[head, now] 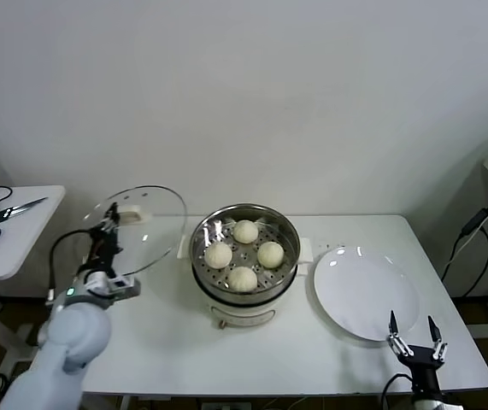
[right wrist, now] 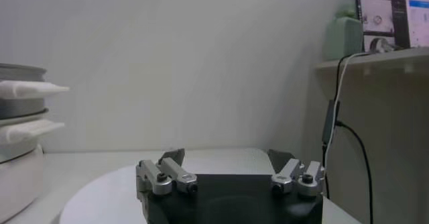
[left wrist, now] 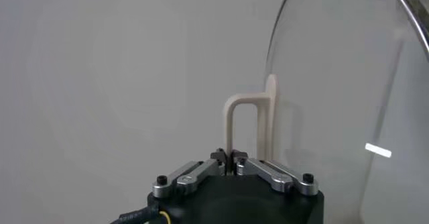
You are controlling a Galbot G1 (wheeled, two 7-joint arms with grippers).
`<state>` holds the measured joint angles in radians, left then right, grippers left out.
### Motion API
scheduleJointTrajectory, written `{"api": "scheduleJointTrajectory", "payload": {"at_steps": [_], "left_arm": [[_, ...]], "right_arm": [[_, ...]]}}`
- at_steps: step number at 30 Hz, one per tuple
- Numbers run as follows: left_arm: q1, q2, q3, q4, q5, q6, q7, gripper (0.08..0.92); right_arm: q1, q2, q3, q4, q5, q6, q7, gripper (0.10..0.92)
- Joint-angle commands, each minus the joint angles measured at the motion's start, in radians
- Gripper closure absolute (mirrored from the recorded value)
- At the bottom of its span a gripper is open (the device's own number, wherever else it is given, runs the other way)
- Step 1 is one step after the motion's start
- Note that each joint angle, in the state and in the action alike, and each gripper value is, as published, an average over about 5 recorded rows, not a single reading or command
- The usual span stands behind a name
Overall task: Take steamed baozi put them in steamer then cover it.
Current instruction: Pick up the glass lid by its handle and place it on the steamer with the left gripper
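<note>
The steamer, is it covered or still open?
Open: four baozi show in the steamer; the left gripper holds the glass lid beside it.

Left gripper [head: 107, 229] raised, fingers clamped; right gripper [head: 414, 338] low, fingers spread.

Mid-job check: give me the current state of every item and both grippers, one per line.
Four cream-white steamed baozi: all inside the steamer.
Shiny stainless-steel steamer: uncovered.
Clear round glass lid: held up roughly level, left of the steamer.
Flat white round plate: bare.
Left gripper: shut on the lid's cream handle.
Right gripper: open, idle near the plate.
</note>
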<state>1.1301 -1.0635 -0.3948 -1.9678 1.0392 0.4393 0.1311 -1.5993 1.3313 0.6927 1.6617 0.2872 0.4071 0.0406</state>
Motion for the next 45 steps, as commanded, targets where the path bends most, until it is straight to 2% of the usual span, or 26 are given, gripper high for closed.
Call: {"api": "scheduleJointTrajectory", "payload": {"at_steps": [1,6,10,16,22,34,45], "left_arm": [[-0.119,-0.046,0.261,-0.155,0.15,0.222,0.18,0.862],[-0.204,-0.209,0.416,-0.107,0.333,0.261,0.26,0.862],[-0.214,-0.348,0.473,-0.048,0.452,0.251,0.272,0.862],[-0.207,-0.483,0.524,0.032,0.565,0.229,0.256,0.862],[-0.186,-0.582,0.549,0.112,0.627,0.223,0.237,0.862],[-0.175,-0.592,0.498,0.231,0.626,0.218,0.178,0.862],[-0.155,-0.523,0.449,0.243,0.613,0.204,0.139,0.862]], "right_arm": [[0.028,-0.008,-0.011,-0.015,-0.019,-0.004,0.013,0.203],[0.046,-0.015,-0.013,-0.026,-0.016,0.001,0.013,0.203],[0.055,-0.021,-0.013,-0.035,-0.01,0.006,0.014,0.203],[0.06,-0.021,-0.018,-0.046,-0.007,0.013,0.014,0.203],[0.059,-0.017,-0.021,-0.047,-0.007,0.021,0.016,0.203],[0.054,-0.012,-0.02,-0.054,-0.003,0.043,0.02,0.203],[0.052,-0.007,-0.02,-0.054,-0.002,0.051,0.021,0.203]]}}
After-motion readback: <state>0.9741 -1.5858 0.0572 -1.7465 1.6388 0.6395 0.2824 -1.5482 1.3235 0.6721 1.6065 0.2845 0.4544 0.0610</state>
